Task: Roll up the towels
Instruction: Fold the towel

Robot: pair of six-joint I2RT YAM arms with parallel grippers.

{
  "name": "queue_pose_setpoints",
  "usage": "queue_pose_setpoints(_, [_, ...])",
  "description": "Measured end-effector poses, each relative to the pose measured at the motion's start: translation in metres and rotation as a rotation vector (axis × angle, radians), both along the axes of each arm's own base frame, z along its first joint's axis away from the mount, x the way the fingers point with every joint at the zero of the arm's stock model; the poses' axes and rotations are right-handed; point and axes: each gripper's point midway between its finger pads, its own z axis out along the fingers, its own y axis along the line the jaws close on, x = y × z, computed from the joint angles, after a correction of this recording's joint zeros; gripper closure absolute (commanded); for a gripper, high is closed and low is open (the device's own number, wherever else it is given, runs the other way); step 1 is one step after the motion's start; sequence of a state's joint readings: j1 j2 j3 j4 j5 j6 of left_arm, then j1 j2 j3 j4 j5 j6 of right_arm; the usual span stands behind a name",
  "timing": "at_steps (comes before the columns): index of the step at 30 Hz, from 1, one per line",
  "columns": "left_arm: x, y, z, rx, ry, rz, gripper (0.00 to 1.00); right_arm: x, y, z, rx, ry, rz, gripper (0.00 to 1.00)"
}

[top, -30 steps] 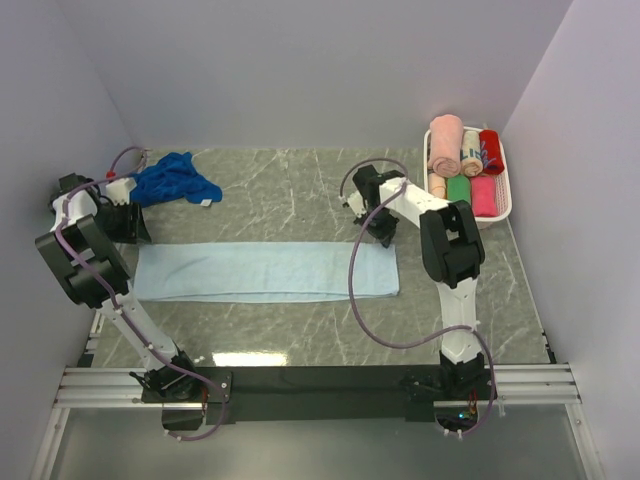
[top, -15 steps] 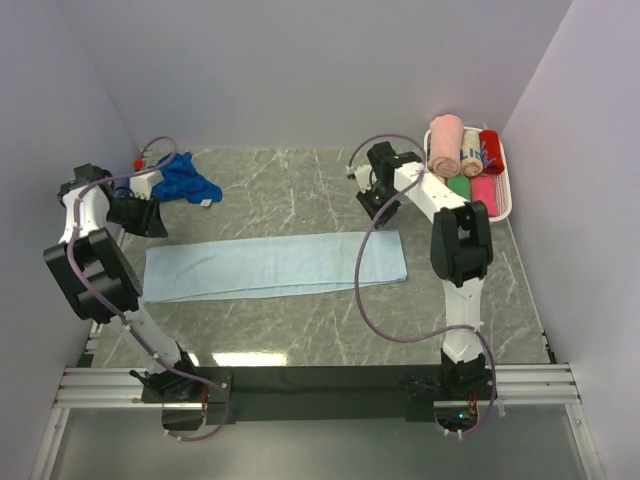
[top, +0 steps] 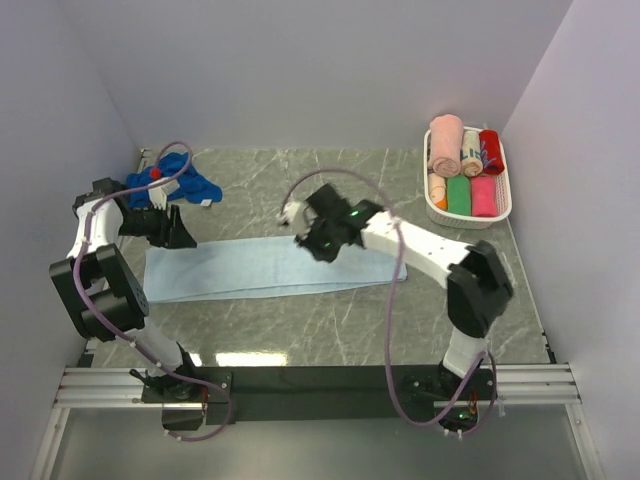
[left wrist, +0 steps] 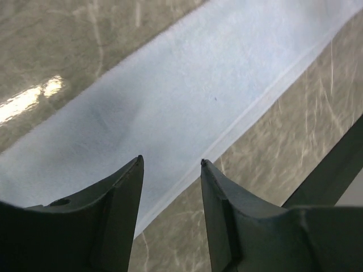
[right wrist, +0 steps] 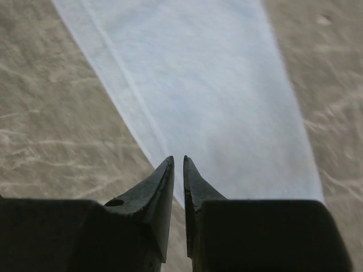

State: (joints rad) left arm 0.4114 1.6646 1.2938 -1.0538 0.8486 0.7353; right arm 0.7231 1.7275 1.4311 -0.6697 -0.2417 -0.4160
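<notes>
Left arm [top: 95,290]: white links, bulky black joint housings.
Right arm [top: 430,250]: same white-and-black build; green light [top: 352,213] near the wrist.
Cables [top: 387,320]: lilac, slack loops along both arms.
Bases [top: 185,385]: black, on silver rail [top: 110,385], bottom of frame.
Left gripper [left wrist: 170,161]: two dark grey fingers [left wrist: 113,215] tapering to points; round hole in one.

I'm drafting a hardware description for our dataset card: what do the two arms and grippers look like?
Both the left arm and right arm mix white links with chunky black joint housings, each trailed by a looping lilac cable. The left gripper and right gripper each have two dark, tapering, pointed fingers. A small green light glows near the right wrist.
</notes>
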Motion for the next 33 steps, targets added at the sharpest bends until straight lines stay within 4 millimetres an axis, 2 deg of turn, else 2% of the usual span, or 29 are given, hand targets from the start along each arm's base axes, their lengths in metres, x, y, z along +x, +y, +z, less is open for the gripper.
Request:
queue_pose_setpoints(4, [0.010,0.011,0.000,-0.013,0.037,0.120,0.47,-0.029,0.043,-0.043,-0.114,-0.026,0.107,0.75])
queue_pose_setpoints(7, [0.017,0.023,-0.002,0.012,0.058,0.204,0.46,-0.045,0.058,-0.065,-0.179,-0.045,0.152,0.73])
queue_pose_setpoints(10, [0.021,0.034,-0.004,0.026,0.074,0.272,0.45,-0.052,0.069,-0.072,-0.208,-0.070,0.170,0.72])
queue_pose_setpoints(14, [0.023,0.044,-0.005,0.031,0.085,0.329,0.45,-0.045,0.087,-0.073,-0.206,-0.109,0.160,0.73])
queue_pose_setpoints(23, [0.021,0.048,-0.009,0.027,0.105,0.359,0.45,-0.040,0.091,-0.083,-0.224,-0.112,0.149,0.71])
queue_pose_setpoints(25, [0.021,0.048,-0.009,0.027,0.104,0.361,0.45,-0.041,0.090,-0.085,-0.229,-0.107,0.149,0.66])
queue_pose_setpoints(33, [0.025,0.050,-0.014,0.015,0.115,0.380,0.45,-0.041,0.089,-0.096,-0.254,-0.097,0.168,0.67])
